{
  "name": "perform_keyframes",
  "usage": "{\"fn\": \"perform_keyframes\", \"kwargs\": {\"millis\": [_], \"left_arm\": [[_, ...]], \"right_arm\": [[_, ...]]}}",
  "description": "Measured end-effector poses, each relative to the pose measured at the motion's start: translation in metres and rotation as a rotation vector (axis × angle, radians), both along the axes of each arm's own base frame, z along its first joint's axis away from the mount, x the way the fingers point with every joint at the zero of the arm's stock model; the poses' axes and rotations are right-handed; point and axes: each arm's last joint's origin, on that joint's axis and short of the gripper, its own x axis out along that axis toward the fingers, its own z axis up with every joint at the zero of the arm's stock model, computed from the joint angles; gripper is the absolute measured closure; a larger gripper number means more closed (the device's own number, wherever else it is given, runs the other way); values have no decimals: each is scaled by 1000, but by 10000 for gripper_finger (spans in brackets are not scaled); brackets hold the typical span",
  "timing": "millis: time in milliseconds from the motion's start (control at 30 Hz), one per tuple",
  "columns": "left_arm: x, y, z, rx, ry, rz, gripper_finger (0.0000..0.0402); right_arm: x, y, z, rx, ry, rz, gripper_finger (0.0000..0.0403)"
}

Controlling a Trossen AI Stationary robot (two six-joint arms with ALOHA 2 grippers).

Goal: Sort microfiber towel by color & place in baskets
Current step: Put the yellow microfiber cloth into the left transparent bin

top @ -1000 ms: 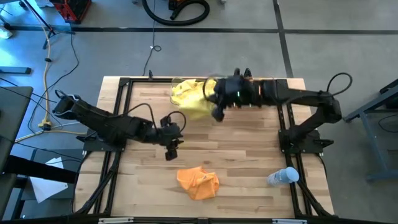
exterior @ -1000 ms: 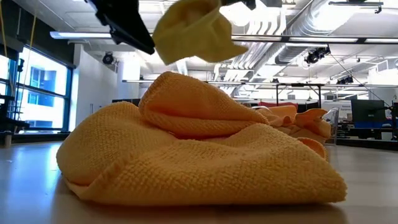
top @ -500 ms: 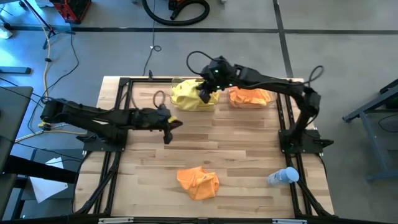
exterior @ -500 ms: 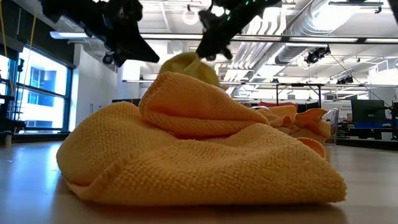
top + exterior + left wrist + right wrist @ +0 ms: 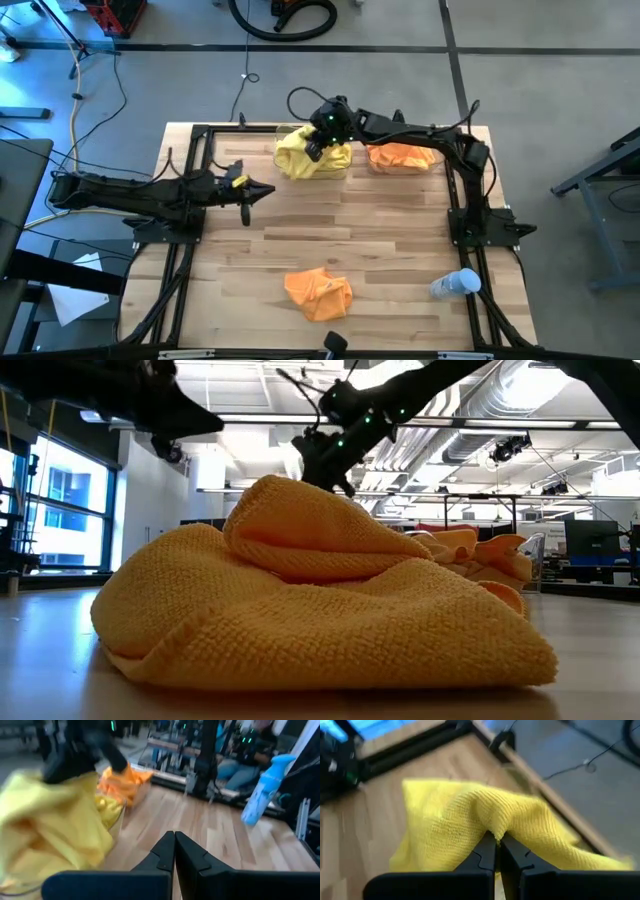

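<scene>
Lowering from mid-air, the right gripper (image 5: 318, 146), fingers still pinched on a yellow towel (image 5: 305, 158), brought it into the far-left basket (image 5: 279, 133), while the left gripper (image 5: 247, 195), fingers closed and empty, drew back.

Nubby, matt orange terry cloth (image 5: 300, 600) lies on a smooth, pale wooden plank table (image 5: 400, 250); yellow towel (image 5: 485, 827) finely looped.

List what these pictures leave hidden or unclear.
- Baskets: in the high view, the yellow towels and orange towels cover them; walls too faint to trace.
- Yellow pile in the low view: the near orange towel blocks it.
- Right gripper: pinches a yellow fold; the pile beneath is hidden.
- Left wrist view: blur smears the bottle.
</scene>
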Motion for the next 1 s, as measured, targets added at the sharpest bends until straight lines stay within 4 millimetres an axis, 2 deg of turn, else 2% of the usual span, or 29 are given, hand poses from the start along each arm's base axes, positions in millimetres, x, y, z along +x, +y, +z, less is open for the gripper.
{"fn": "perform_keyframes", "kwargs": {"millis": [133,300,433,500,633,1000], "left_arm": [[-15,0,-9,46,-92,-5,401],[-31,-2,-30,108,-222,-59,401],[-41,-2,-49,71,-305,-53,401],[-43,-3,-56,26,-271,-53,401],[-45,-4,-60,-31,-231,-62,401],[-59,-7,-58,0,-247,-86,401]], "right_arm": [[3,0,-14,46,36,37,403],[3,1,-16,60,40,49,403],[3,-1,-16,60,40,47,403],[3,-1,-16,64,39,50,403],[3,-1,-16,66,39,53,403],[0,0,-19,94,68,32,403]]}}
